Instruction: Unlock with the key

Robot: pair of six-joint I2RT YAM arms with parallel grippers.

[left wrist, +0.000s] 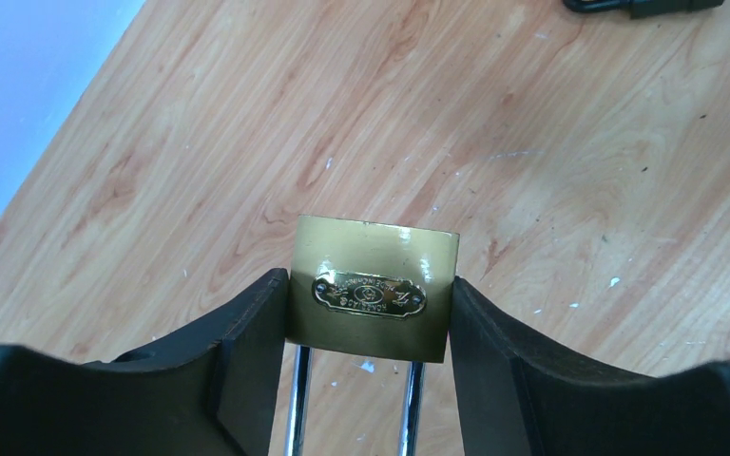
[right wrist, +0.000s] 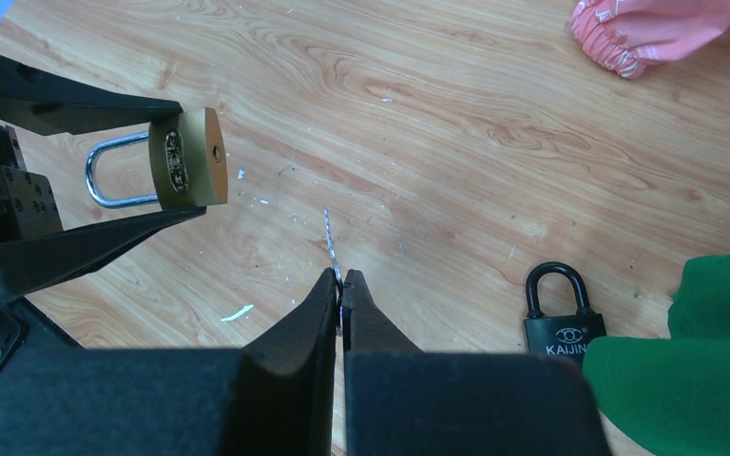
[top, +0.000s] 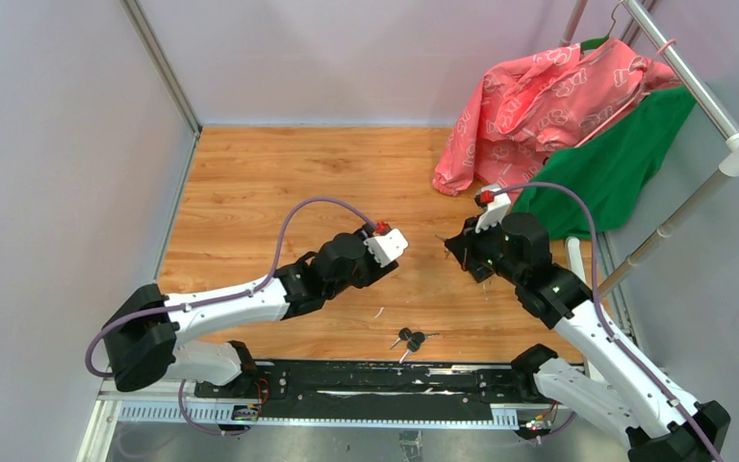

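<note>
My left gripper (left wrist: pixel 371 294) is shut on a brass padlock (left wrist: pixel 373 285). It grips the body from both sides, and the chrome shackle (left wrist: pixel 299 408) points back toward the wrist. In the right wrist view the brass padlock (right wrist: pixel 188 157) is held above the table with its keyhole end facing my right gripper (right wrist: pixel 342 280). That gripper is shut on a small silver key (right wrist: pixel 330 242), whose blade sticks out past the fingertips toward the padlock. A gap remains between key tip and keyhole. In the top view both grippers face each other at mid table (top: pixel 423 248).
A black padlock (right wrist: pixel 559 328) lies on the wooden table beside a green garment (top: pixel 616 164). A pink garment (top: pixel 548 96) hangs at the back right on a metal rack (top: pixel 722 125). A bunch of spare keys (top: pixel 409 339) lies near the front edge.
</note>
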